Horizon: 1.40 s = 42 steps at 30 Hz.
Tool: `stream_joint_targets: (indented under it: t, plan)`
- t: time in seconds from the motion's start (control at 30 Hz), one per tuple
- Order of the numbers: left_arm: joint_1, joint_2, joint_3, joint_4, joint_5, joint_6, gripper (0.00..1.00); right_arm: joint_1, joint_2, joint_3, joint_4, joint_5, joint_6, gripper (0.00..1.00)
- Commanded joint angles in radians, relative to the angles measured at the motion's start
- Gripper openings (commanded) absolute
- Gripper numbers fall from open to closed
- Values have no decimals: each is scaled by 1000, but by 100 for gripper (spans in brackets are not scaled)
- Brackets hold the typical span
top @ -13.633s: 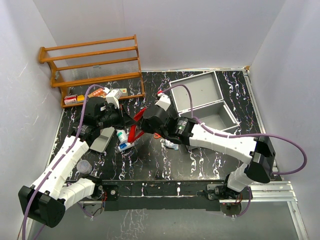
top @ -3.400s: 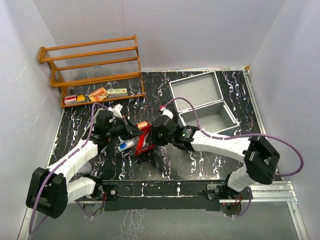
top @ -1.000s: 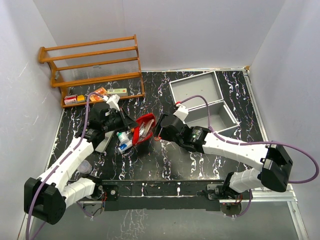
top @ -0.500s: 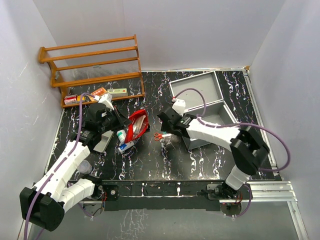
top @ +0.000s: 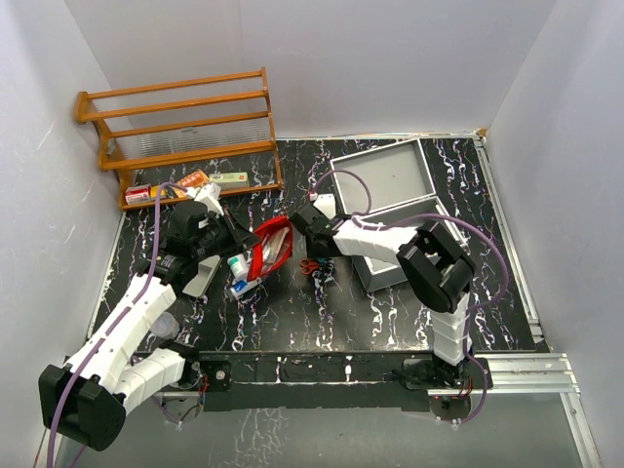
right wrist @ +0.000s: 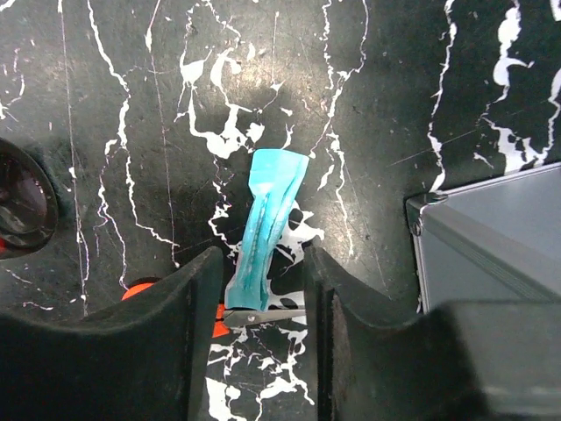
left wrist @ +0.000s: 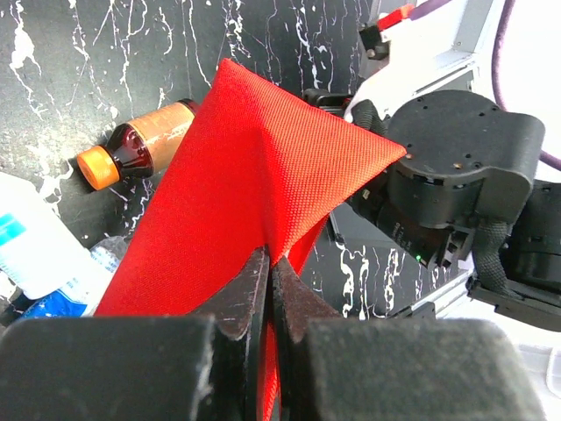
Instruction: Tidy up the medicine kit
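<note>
Left wrist view: my left gripper is pressed together on a fold of the red pouch, a brown bottle beside it; right wrist view: my right gripper stands spread, fingers either side of a teal tube, not touching it; the medicine kit lies open at the table's far right, beside that gripper.

My right claw hangs with jaws apart astride a teal tube, scissors lying across the gap at its near end. The medicine kit has a corner just beside one finger. To the left, the red pouch pinched in my left claw and an amber bottle crowd the way. Ahead of the tube the tabletop is bare, as is its near edge.
</note>
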Motion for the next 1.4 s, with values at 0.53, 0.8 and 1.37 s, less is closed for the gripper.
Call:
stream_joint_targets:
  t: [0.53,0.8,1.37]
  plan:
    - [-2,-15,-6,26,67,-26,0,-53,23,45,22,-89,-59,5]
    - [-3,2,-61,127,167,-214,0,-51,-220,-82,84,-82,17,5]
    - [-3,64,-267,446,227,-453,0,45,-603,-248,175,-162,282,7]
